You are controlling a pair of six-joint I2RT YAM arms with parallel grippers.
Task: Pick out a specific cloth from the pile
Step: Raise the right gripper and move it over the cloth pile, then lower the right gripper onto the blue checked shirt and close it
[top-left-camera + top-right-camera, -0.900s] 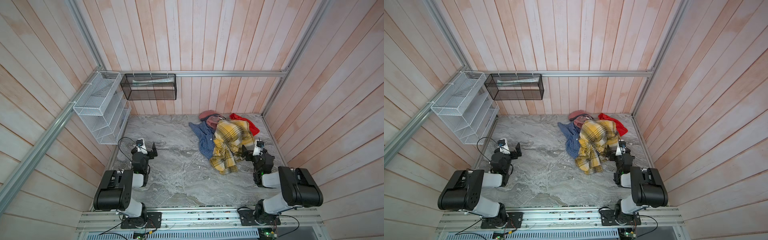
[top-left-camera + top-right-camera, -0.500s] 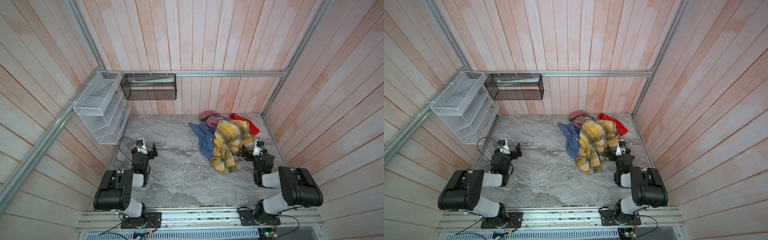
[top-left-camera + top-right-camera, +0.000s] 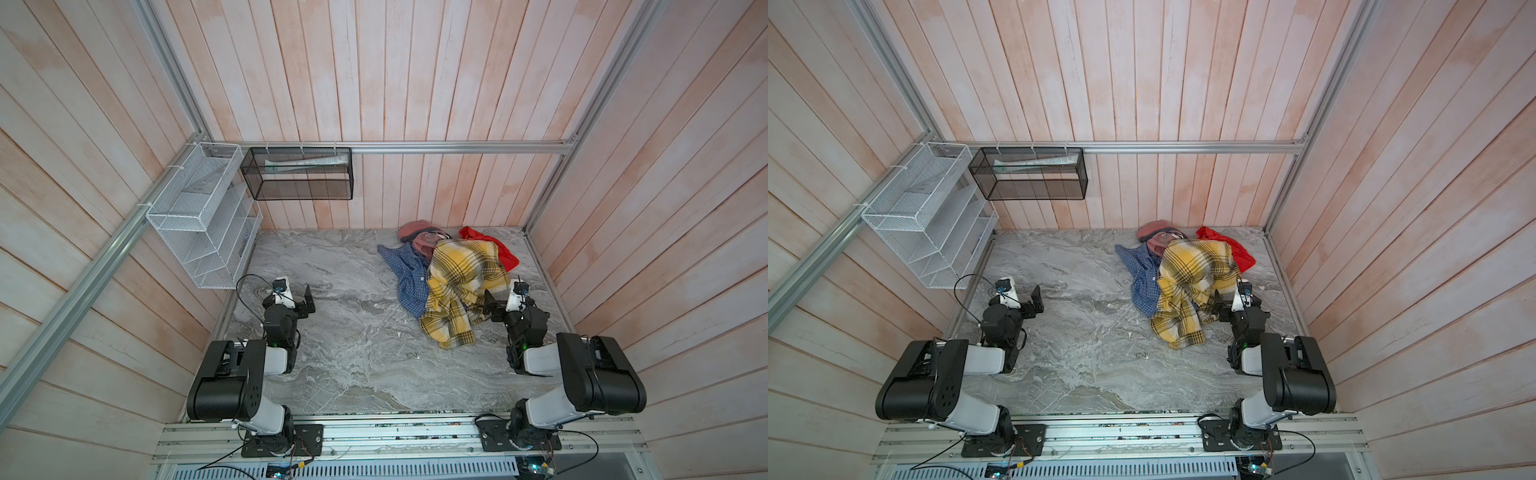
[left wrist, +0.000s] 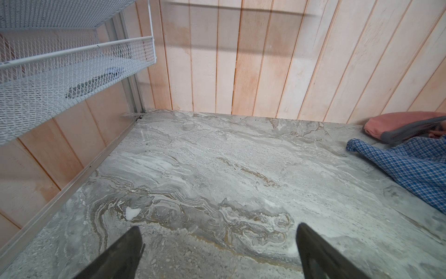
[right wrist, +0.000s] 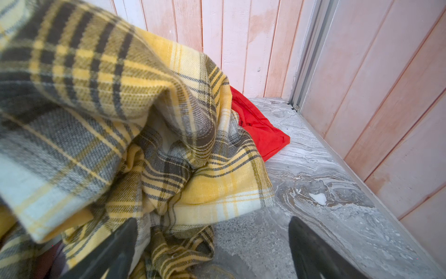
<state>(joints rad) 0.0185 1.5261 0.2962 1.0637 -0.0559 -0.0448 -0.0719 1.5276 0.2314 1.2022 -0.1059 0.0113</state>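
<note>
Blue fine-checked button-up shirt (image 3: 409,282) lies at the left edge of the heap of mixed garments (image 3: 432,249), on the far right part of the grey marble-patterned worktop (image 3: 353,357).

- Shirt's left side lies on bare stone. Its right side runs under the yellow-and-black plaid cloth (image 3: 461,291). Same in both top views.
- Left wrist view: the shirt's free hem (image 4: 410,166) is exposed, with open worktop running from it to the left pincer (image 4: 217,232).
- Dusty-pink garment (image 4: 398,120) sits just behind the shirt, near the back wall.
- Bright red piece (image 3: 494,249) pokes out of the heap's far right side, near the corner.
- Left pincer: spread wide, nothing between the fingers, low over bare stone near the left wall, well apart from the shirt.
- Right pincer (image 5: 214,224): spread wide at the right flank of the plaid cloth. One finger (image 5: 113,246) lies against plaid folds, the other over bare stone. Nothing pinched.
- Open room: the middle and front of the worktop are bare between the two arms.
- Whitewashed pinkish wood plank walls (image 3: 415,83) on three sides, with aluminium rails.
- White wire-mesh rack (image 3: 199,220) on the left wall, black mesh basket (image 3: 299,174) on the back wall.
</note>
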